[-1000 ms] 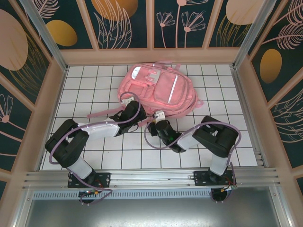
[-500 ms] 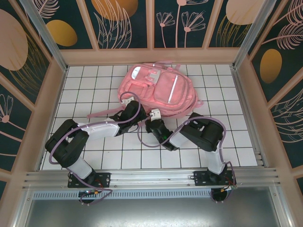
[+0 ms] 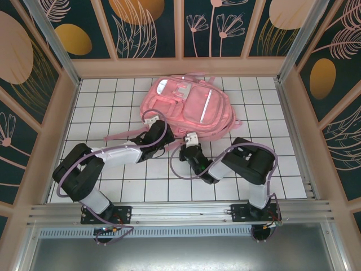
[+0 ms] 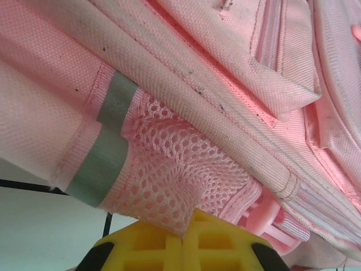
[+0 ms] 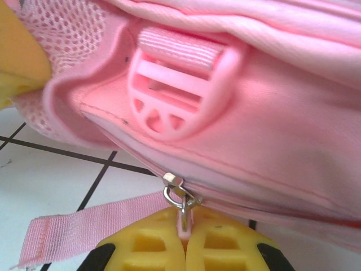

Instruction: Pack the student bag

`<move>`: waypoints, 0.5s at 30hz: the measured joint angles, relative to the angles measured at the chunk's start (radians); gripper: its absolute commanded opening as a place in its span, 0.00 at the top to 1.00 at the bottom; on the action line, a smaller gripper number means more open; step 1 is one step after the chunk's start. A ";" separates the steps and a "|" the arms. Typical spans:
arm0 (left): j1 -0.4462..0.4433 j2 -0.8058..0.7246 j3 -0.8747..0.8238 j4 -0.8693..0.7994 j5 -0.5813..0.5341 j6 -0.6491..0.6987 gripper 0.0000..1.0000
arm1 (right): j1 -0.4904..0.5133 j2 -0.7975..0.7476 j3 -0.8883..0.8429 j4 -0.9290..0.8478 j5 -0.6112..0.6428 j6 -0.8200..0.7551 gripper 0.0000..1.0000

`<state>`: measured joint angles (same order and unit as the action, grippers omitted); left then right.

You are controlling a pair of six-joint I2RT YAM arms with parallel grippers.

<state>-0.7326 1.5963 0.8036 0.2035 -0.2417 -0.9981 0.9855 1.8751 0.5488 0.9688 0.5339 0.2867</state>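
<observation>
The pink student bag [image 3: 189, 107] lies flat at the back middle of the tiled table. My left gripper [image 3: 163, 131] sits at its near left corner, shut on the bag's pink mesh side pocket [image 4: 169, 180], which is pinched between the yellow fingertips [image 4: 146, 248]. My right gripper [image 3: 189, 140] is at the bag's near edge, shut on the pink zipper pull [image 5: 183, 217] that hangs from the metal slider [image 5: 176, 186]. A pink strap buckle [image 5: 175, 96] sits just above the zipper line.
A loose pink strap [image 3: 121, 135] trails left from the bag across the white tiles, and another strap end [image 5: 84, 228] lies on the table beside the right fingers. Wooden walls enclose the table [image 3: 113, 96] on three sides.
The right arm shifted left along the bag's near edge and then back to the right, and its gripper closed on the zipper pull. The left arm stayed in place on the mesh.
</observation>
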 measured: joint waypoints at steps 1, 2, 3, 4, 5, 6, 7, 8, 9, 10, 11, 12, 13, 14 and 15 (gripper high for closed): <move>0.000 -0.005 -0.002 0.000 -0.002 -0.002 1.00 | -0.001 -0.014 -0.012 -0.002 0.003 0.007 1.00; 0.002 -0.010 -0.005 0.000 -0.002 -0.003 1.00 | -0.002 -0.028 -0.023 -0.006 0.008 0.011 1.00; 0.004 -0.015 -0.009 0.000 -0.002 -0.003 1.00 | -0.002 -0.040 -0.032 -0.009 0.010 0.015 1.00; 0.008 -0.020 -0.013 -0.001 -0.002 -0.003 1.00 | -0.002 -0.053 -0.042 -0.013 0.014 0.019 1.00; 0.011 -0.025 -0.016 -0.002 -0.002 -0.003 1.00 | -0.002 -0.067 -0.053 -0.019 0.016 0.026 1.00; 0.015 -0.028 -0.019 -0.003 -0.003 -0.003 1.00 | -0.002 -0.077 -0.061 -0.027 0.018 0.032 1.00; 0.019 -0.031 -0.023 -0.004 -0.006 -0.002 1.00 | -0.002 -0.091 -0.071 -0.036 0.021 0.037 1.00; 0.024 -0.036 -0.026 -0.007 -0.008 -0.002 1.00 | -0.003 -0.102 -0.079 -0.045 0.024 0.042 1.00; 0.027 -0.039 -0.031 -0.007 -0.010 -0.002 1.00 | -0.005 -0.111 -0.086 -0.053 0.024 0.046 1.00; 0.035 -0.045 -0.037 -0.007 -0.009 -0.002 1.00 | -0.006 -0.124 -0.093 -0.061 0.024 0.053 1.00; 0.044 -0.053 -0.047 -0.006 -0.008 -0.002 1.00 | -0.008 -0.138 -0.101 -0.071 0.024 0.059 1.00; 0.054 -0.062 -0.058 -0.006 -0.007 -0.002 1.00 | -0.011 -0.151 -0.107 -0.080 0.024 0.064 1.00; 0.066 -0.073 -0.070 -0.006 -0.005 -0.002 1.00 | -0.015 -0.166 -0.115 -0.091 0.023 0.069 1.00; 0.085 -0.086 -0.085 -0.006 -0.005 -0.002 1.00 | -0.018 -0.180 -0.123 -0.103 0.023 0.077 1.00; 0.098 -0.095 -0.095 -0.006 -0.006 -0.002 1.00 | -0.021 -0.192 -0.132 -0.112 0.023 0.082 1.00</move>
<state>-0.6342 1.5013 0.7082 0.1978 -0.2474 -1.0000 0.9642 1.6836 0.4171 0.8566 0.5568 0.3691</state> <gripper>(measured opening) 0.062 0.053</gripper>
